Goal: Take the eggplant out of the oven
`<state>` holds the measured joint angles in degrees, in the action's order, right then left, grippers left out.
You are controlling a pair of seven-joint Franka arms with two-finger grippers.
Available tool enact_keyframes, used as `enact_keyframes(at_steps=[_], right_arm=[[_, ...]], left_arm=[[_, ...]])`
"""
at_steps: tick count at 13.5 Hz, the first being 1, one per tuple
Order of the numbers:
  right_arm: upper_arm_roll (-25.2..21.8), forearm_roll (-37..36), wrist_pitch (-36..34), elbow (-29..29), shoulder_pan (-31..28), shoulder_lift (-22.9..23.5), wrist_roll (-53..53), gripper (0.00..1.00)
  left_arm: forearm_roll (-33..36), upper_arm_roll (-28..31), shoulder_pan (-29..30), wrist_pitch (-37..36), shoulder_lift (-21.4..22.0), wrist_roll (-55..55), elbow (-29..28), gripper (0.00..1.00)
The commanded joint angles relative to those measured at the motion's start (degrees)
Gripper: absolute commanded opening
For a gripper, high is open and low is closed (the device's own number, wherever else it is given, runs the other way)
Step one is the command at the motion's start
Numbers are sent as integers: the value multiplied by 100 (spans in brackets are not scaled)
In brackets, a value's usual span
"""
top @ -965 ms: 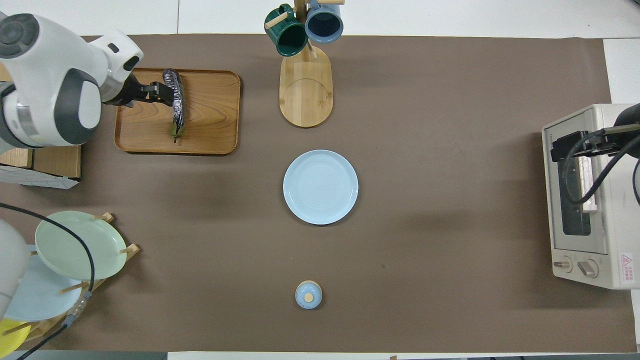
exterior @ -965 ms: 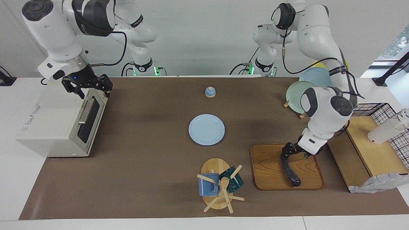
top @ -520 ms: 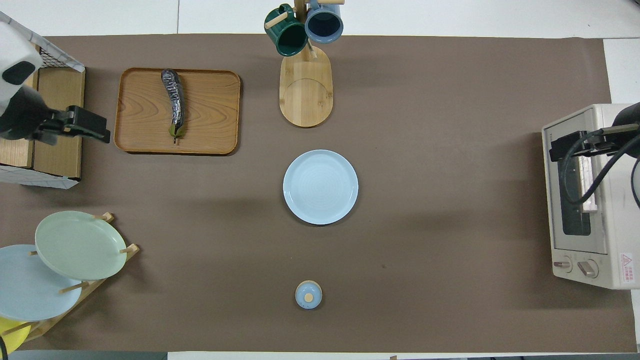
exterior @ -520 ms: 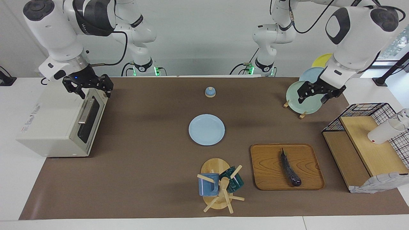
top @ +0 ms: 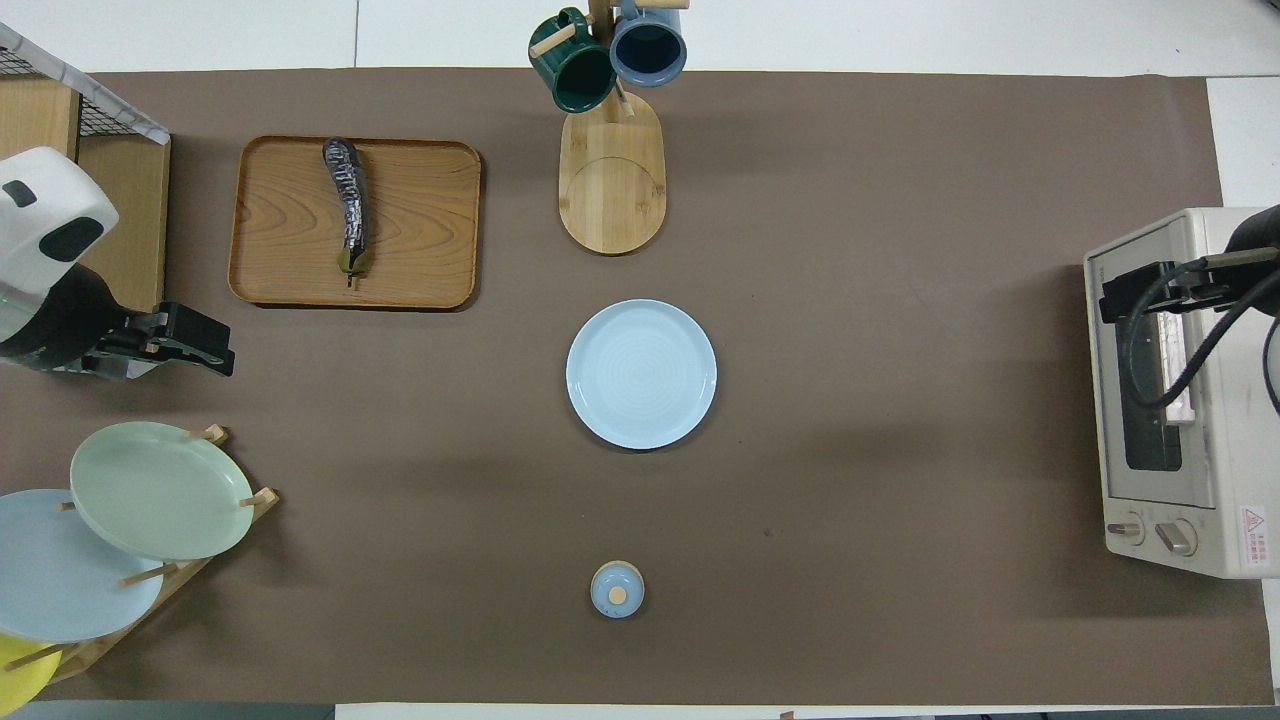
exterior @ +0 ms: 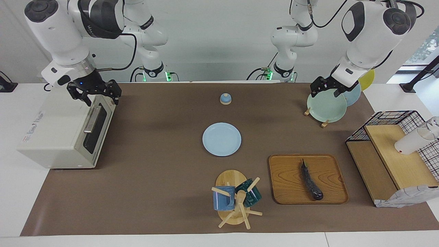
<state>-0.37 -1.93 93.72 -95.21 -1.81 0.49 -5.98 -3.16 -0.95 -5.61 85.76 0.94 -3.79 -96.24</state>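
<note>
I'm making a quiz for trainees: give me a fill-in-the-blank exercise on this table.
1. The eggplant lies on the wooden ____.
2. The oven door is ____.
3. The right pincer hangs over the ____.
4. The left pincer hangs over the rack of ____.

Missing words: tray; closed; oven; plates

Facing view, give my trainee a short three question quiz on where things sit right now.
1. True or false: the long dark purple eggplant lies on the rectangular wooden tray.
2. Which hand is over the boxy cream-white toaster oven: A) left hand, B) right hand?
3. Fill in: the oven's dark glass door is ____.

Key: 1 true; 2 B; 3 closed.
</note>
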Motion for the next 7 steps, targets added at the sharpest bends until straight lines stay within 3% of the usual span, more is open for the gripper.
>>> enact_keyframes(at_steps=[1,7], right_arm=[[-16,140,-47,20,-3,-40,62,100],[-16,131,-47,20,-3,-40,62,100]], left_arm=[[219,-37,16,-102,153,-52,166,100],[219,-55,78,-129,188,-78,141,100]])
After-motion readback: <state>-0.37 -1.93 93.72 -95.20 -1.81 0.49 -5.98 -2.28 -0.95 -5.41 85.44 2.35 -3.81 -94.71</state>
